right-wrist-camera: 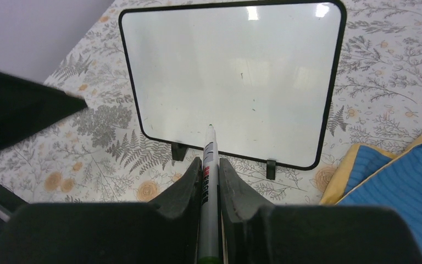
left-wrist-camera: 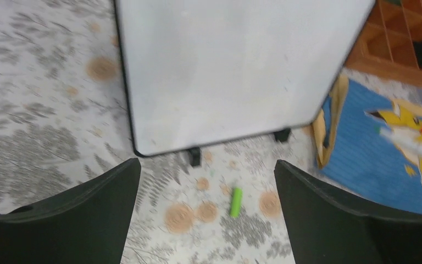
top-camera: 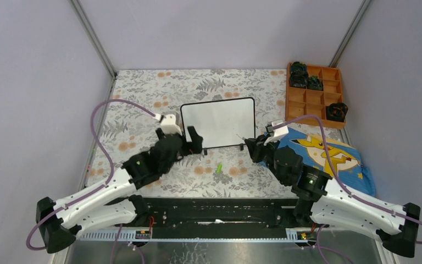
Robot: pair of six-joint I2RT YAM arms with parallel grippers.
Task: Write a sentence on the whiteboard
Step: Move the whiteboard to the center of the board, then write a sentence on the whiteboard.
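The whiteboard point(top-camera: 217, 122) stands tilted on small black feet at mid-table, with a thin black frame. Its face point(right-wrist-camera: 231, 77) is blank apart from tiny specks, so no sentence shows on it. My right gripper point(right-wrist-camera: 209, 160) is shut on a grey marker point(right-wrist-camera: 211, 144), whose tip points at the board's lower middle, just short of it. My left gripper point(left-wrist-camera: 206, 165) hangs open near the board's lower left corner point(left-wrist-camera: 143, 148) with nothing between its fingers. A small green cap point(left-wrist-camera: 235, 201) lies on the cloth below it, in front of the board point(top-camera: 218, 167).
A wooden compartment tray point(top-camera: 314, 93) holding dark objects sits at the back right. A blue cloth with a yellow cartoon figure point(top-camera: 329, 157) lies right of the board, under my right arm. A floral cloth point(top-camera: 143, 104) covers the table. Grey walls close in on both sides.
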